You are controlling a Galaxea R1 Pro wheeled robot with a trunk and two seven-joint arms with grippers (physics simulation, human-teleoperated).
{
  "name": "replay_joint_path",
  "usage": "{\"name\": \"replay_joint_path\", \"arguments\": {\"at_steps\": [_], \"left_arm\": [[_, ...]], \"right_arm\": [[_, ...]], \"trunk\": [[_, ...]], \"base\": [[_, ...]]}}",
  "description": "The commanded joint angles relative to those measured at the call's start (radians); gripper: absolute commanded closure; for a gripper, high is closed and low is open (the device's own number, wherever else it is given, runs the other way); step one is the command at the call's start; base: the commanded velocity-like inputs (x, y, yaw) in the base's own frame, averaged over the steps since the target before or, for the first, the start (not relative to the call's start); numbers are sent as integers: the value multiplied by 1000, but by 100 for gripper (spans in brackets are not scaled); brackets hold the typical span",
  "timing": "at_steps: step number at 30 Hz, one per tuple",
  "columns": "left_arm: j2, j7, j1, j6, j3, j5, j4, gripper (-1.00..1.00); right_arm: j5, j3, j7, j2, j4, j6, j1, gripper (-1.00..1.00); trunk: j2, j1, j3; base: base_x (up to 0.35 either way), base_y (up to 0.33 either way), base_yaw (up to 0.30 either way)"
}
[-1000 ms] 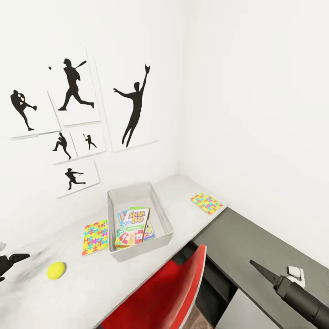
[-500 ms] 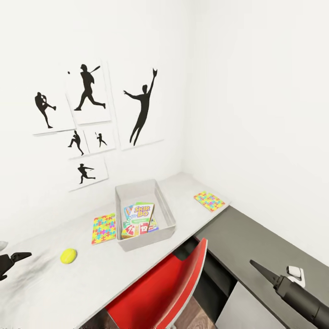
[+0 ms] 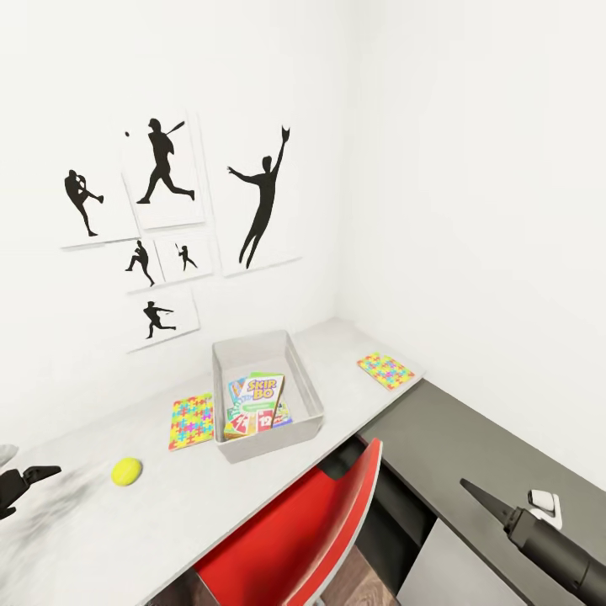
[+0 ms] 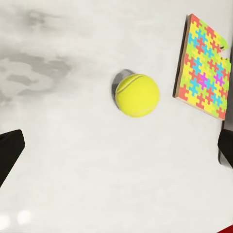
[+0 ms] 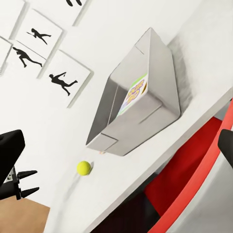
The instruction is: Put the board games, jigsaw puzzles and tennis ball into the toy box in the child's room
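Observation:
The light grey toy box (image 3: 268,443) stands on the pale table (image 3: 151,539) with the board games (image 3: 256,404) stacked inside, a green one on top. One jigsaw puzzle (image 3: 191,421) lies just left of the box and another (image 3: 385,370) lies to its right near the corner. The yellow tennis ball (image 3: 127,471) rests further left. My left gripper (image 3: 29,486) hovers open left of the ball. Its wrist view has the tennis ball (image 4: 137,94) ahead between the spread fingers (image 4: 9,155), with a jigsaw puzzle (image 4: 204,68) beyond. My right gripper (image 3: 488,501) is open over the dark cabinet, facing the toy box (image 5: 145,116).
A red chair (image 3: 295,530) is tucked under the table's front edge, below the box. A lower dark grey cabinet top (image 3: 454,446) runs to the right, with a small white object (image 3: 545,505) on it. White walls with black silhouette pictures (image 3: 168,219) meet in the corner behind the table.
A second ago the whole head view shifted, so the camera turned left. Over the last half second the toys, box and both grippers have stayed put.

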Motion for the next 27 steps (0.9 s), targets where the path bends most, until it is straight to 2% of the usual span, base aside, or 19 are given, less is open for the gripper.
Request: {"name": "replay_joint_path", "arguments": {"at_steps": [1, 11, 27], "left_arm": [[0, 10, -1, 4, 0, 11, -1, -100], [0, 10, -1, 3, -40, 5, -1, -100], [0, 10, -1, 3, -50, 3, -1, -100]], "right_arm": [[-5, 0, -1, 0, -1, 6, 0, -100], [-5, 0, -1, -1, -2, 6, 0, -100], [-5, 0, 1, -4, -5, 6, 0, -100]], "trunk": [[-2, 1, -2], [-2, 1, -1], [-2, 1, 12]], "base": [[0, 0, 0], [0, 0, 28], [0, 0, 213]]}}
